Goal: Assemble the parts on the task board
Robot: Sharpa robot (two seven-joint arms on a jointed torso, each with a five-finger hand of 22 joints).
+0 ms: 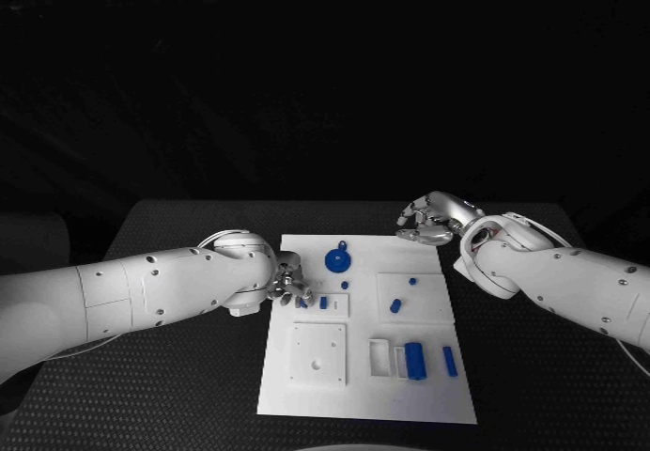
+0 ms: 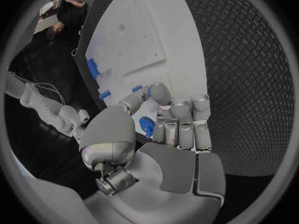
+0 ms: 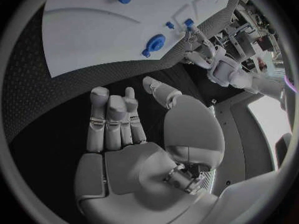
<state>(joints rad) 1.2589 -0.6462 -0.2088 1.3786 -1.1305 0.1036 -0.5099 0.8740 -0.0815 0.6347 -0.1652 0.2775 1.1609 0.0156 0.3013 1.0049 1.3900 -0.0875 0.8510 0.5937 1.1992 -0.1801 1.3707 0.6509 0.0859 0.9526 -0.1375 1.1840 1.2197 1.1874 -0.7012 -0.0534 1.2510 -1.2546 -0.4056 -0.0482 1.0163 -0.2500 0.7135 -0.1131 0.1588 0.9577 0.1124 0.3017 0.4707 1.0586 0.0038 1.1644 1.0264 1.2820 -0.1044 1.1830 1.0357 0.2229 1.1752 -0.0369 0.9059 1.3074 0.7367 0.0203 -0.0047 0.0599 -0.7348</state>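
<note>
Left hand (image 1: 287,287): your fingers are curled in, pinching a small blue part (image 2: 146,126).
Right hand (image 1: 431,222): held apart, your fingers loosely curled, holding nothing.

Head camera overlooks; wrist cameras share task board (image 1: 365,376).

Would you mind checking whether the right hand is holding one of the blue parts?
No, the right hand holds nothing; its fingers are apart above the black table, beside the white board.
</note>
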